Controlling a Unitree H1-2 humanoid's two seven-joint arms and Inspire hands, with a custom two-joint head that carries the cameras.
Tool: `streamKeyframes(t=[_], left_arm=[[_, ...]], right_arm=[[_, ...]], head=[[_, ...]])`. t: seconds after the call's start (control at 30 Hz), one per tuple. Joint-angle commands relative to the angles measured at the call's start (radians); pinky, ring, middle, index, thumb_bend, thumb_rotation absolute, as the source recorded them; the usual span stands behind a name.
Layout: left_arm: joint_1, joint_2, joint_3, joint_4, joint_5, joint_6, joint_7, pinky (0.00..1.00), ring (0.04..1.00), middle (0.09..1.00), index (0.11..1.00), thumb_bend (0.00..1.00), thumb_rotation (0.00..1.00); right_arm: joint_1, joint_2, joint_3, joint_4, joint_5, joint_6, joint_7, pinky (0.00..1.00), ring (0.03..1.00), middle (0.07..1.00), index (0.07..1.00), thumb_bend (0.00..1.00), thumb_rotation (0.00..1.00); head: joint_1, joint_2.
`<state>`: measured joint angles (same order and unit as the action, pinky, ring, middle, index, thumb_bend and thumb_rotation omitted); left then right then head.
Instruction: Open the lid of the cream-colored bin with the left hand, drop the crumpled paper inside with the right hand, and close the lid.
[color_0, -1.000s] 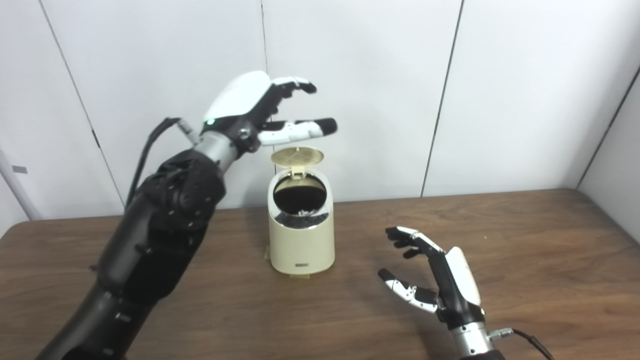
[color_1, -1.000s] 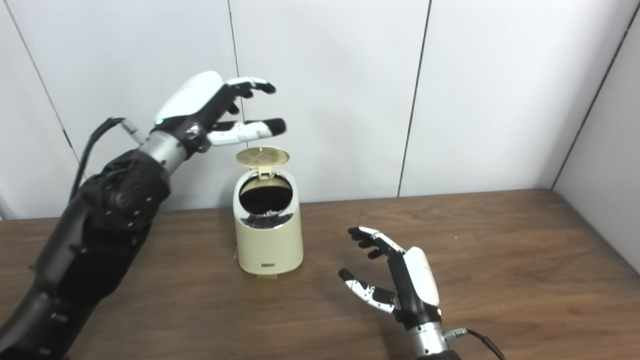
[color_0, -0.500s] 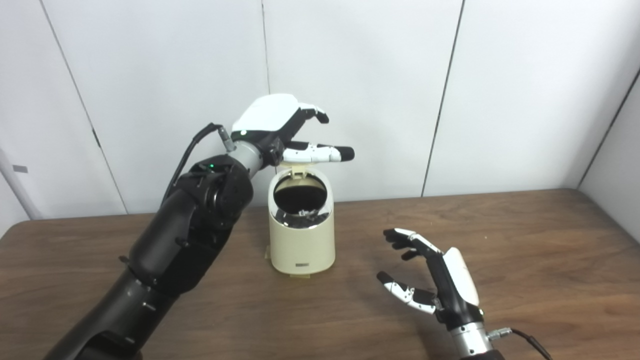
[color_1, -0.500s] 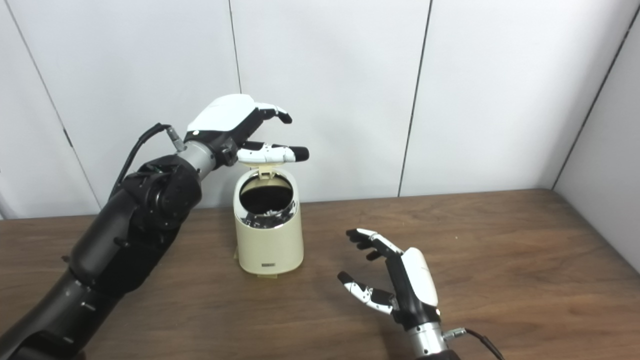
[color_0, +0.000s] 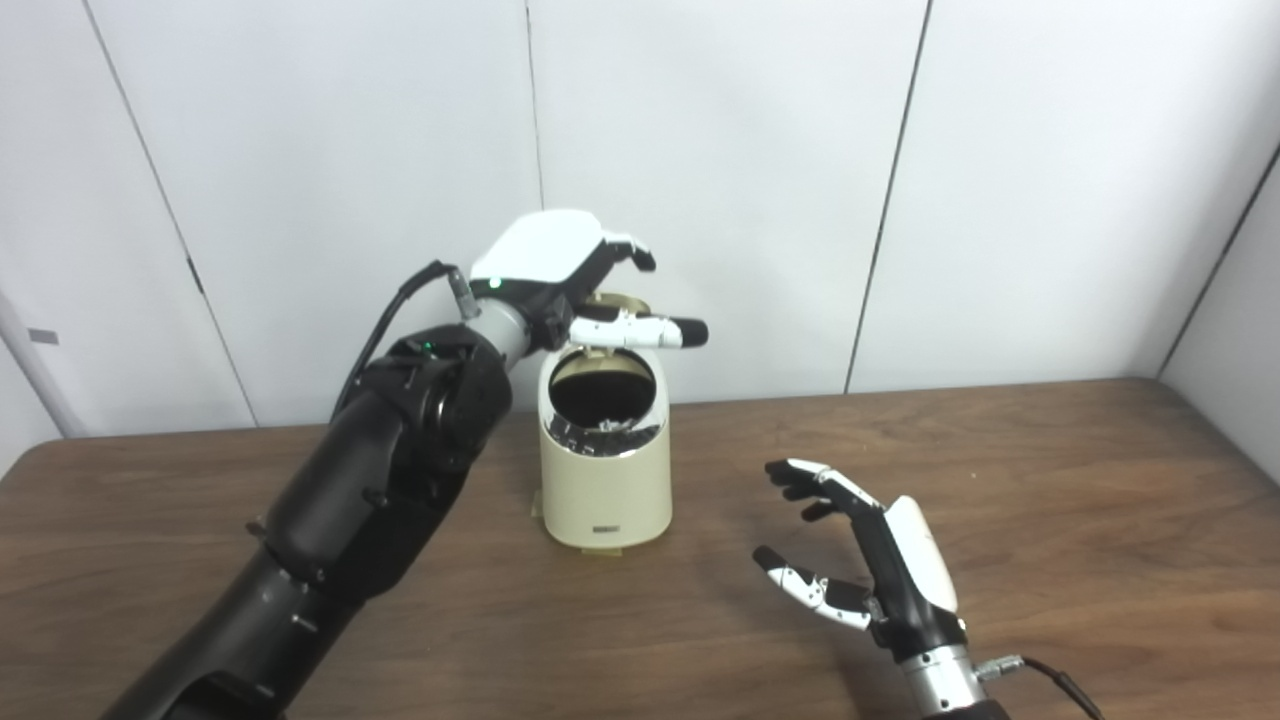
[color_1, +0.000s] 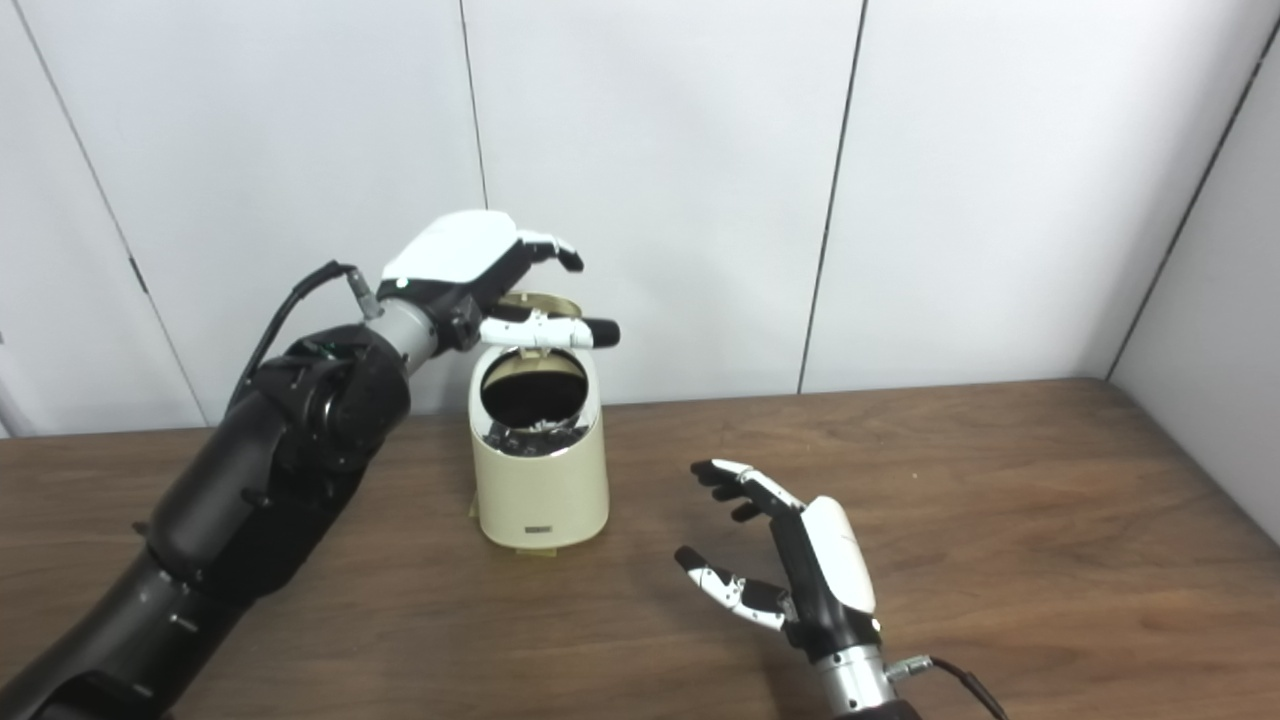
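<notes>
The cream-colored bin (color_0: 603, 470) stands on the brown table (color_0: 1050, 470), its dark round mouth showing. Crumpled paper (color_0: 610, 428) lies inside at the mouth's lower rim. The round lid (color_0: 612, 303) is raised behind the mouth, mostly hidden by my left hand (color_0: 565, 275). That hand hovers over the lid with fingers spread, thumb across the top of the opening; I cannot tell whether it touches the lid. My right hand (color_0: 880, 560) rests low over the table right of the bin, open and holding nothing.
White wall panels (color_0: 720, 150) with dark seams stand close behind the bin. The table's back edge runs just behind it. My left forearm (color_0: 390, 450) crosses the space left of the bin.
My left hand has come down and to the right from high above the bin onto the raised lid, which still stands open. The right hand has barely moved.
</notes>
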<state>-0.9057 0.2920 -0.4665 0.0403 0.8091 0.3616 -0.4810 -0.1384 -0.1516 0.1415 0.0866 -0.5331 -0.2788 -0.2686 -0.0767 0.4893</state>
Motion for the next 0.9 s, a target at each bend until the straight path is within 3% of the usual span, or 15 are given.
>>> streamKeyframes(t=[0.0, 0.27, 0.87], left_arm=[[-0.044, 0.008, 0.018, -0.031, 0.022, -0.004, 0.009, 0.82, 0.878, 0.870, 0.836, 1.00, 1.00], [-0.032, 0.001, 0.026, -0.051, 0.020, -0.001, -0.027, 0.81, 0.877, 0.872, 0.833, 1.00, 1.00], [0.008, -0.013, 0.040, -0.135, 0.012, 0.003, -0.101, 0.77, 0.850, 0.852, 0.817, 1.00, 1.00]], right_arm=[[0.028, 0.018, 0.007, 0.050, -0.003, -0.008, -0.010, 0.58, 0.695, 0.731, 0.738, 0.26, 0.21], [0.027, 0.015, 0.004, 0.053, -0.003, -0.014, -0.013, 0.57, 0.687, 0.724, 0.734, 0.26, 0.27], [0.029, 0.009, 0.004, 0.043, -0.008, -0.018, -0.015, 0.55, 0.671, 0.715, 0.727, 0.25, 0.30]], head=[[0.000, 0.002], [0.002, 0.006], [0.009, 0.020]])
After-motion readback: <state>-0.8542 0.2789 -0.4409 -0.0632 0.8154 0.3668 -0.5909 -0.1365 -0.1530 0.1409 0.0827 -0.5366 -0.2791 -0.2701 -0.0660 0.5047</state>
